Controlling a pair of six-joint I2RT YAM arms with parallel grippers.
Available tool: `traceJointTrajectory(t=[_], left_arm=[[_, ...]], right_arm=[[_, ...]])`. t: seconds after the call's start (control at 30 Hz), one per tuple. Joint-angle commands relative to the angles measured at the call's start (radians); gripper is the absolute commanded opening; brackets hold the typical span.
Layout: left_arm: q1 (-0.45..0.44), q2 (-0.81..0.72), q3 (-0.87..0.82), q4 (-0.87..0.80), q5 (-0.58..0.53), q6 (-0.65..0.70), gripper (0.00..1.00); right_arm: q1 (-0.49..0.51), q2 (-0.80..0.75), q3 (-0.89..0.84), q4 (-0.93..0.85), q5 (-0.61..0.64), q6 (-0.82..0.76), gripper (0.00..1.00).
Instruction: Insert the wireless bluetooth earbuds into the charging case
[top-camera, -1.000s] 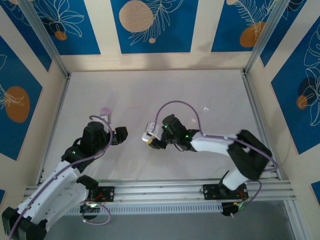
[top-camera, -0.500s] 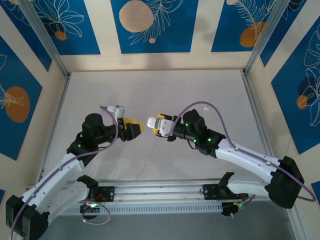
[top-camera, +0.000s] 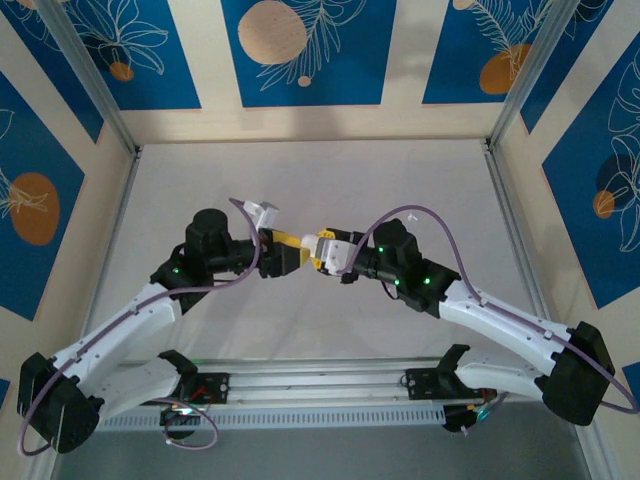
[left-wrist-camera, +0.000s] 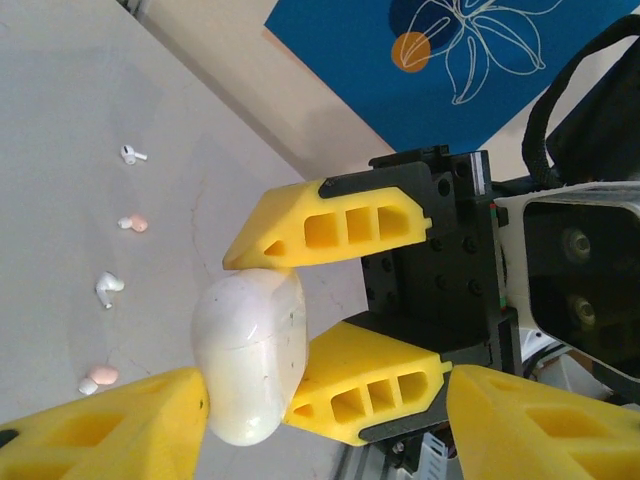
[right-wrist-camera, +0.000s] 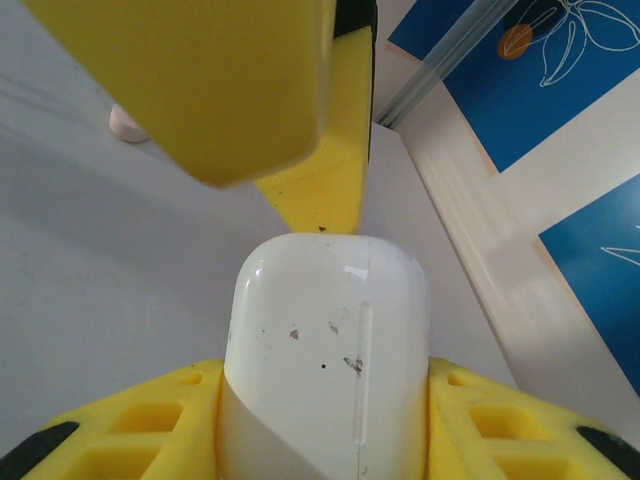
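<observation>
Both arms (top-camera: 500, 320), well apart a second ago, are now brought claw to claw. White charging case (right-wrist-camera: 325, 340) is pinched in the right claw (top-camera: 322, 252); left claw (top-camera: 290, 250) is held open, one finger (left-wrist-camera: 110, 430) just beside the case. Four earbuds (left-wrist-camera: 108, 288) are seen on the counter (top-camera: 400, 180), apart from the case.

Overhead looks down; close wrist views share the case (left-wrist-camera: 250, 355).

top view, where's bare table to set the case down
Bare table runs along the back wall. The centre is crowded: the right gripper clamps the charging case in its jaws, the left gripper stands open at it, and earbuds lie loose nearby.
</observation>
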Motion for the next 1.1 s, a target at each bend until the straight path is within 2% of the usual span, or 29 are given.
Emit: traceJointTrajectory(t=[0.0,0.2,0.3,0.47,0.77,0.93,1.07], left_arm=[[-0.026,0.001,0.033,-0.035,-0.017,0.046,0.71],[-0.026,-0.029,0.035,-0.08,-0.099,0.065,0.74],[-0.026,-0.037,0.027,-0.071,-0.102,0.063,0.72],[-0.027,0.022,0.061,-0.073,-0.009,0.057,0.56],[-0.035,0.083,0.081,-0.039,0.048,0.035,0.51],[-0.037,0.093,0.081,-0.044,0.053,0.033,0.38],[-0.04,0.094,0.078,-0.033,0.041,0.028,0.33]], right_arm=[[0.006,-0.025,0.006,0.04,-0.051,0.01,0.37],[-0.004,-0.03,0.001,0.021,-0.036,-0.001,0.37],[-0.009,-0.031,0.0,0.018,-0.049,0.011,0.37],[-0.01,-0.031,0.015,0.015,-0.098,0.039,0.37],[-0.009,-0.041,0.001,0.057,-0.096,0.044,0.37],[-0.006,-0.045,-0.003,0.068,-0.074,0.023,0.37],[-0.001,-0.045,-0.005,0.06,-0.071,0.007,0.37]])
